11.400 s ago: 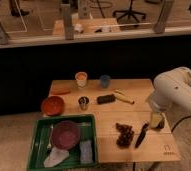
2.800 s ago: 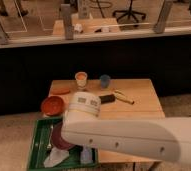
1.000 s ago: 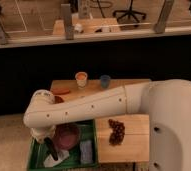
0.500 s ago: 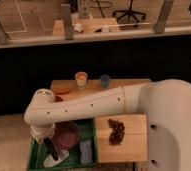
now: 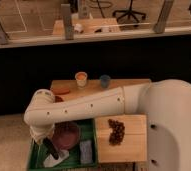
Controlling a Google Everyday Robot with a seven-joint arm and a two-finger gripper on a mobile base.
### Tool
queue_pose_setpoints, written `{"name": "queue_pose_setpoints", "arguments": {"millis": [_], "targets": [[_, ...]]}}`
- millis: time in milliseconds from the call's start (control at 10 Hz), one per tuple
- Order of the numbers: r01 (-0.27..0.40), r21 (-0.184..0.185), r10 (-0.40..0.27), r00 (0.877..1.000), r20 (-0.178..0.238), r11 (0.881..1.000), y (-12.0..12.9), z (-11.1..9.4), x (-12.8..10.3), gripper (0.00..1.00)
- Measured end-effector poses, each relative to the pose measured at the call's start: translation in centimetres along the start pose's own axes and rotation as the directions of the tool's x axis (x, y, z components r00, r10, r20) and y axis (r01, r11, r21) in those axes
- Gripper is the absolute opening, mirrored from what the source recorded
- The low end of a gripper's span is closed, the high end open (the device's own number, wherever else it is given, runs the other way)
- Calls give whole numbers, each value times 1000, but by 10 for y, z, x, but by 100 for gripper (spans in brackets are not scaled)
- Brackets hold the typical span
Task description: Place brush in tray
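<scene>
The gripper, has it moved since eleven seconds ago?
Yes. The gripper was on the table's right side beside the dark grape bunch; now it hangs at the left, over the green rectangular plastic tray.

Warm, dim light comes from above. My pale, curved plastic arm (image 5: 84, 107) catches it brightest and throws shadow over my gripper (image 5: 50, 146), above the green rectangular plastic tray (image 5: 94, 141). Behind the light wooden table (image 5: 134, 146) lies a near-black band.

You can see the pincer's dark finger (image 5: 52, 148) slanting over the green tray (image 5: 92, 162).
</scene>
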Motion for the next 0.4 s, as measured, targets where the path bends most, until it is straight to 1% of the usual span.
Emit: {"name": "queue_pose_setpoints", "arguments": {"millis": [200, 400], "targets": [[-5, -9, 5, 1000, 0, 1000, 3, 1, 0, 80], [-8, -10, 8, 1000, 1, 1000, 4, 1, 0, 80]]}}
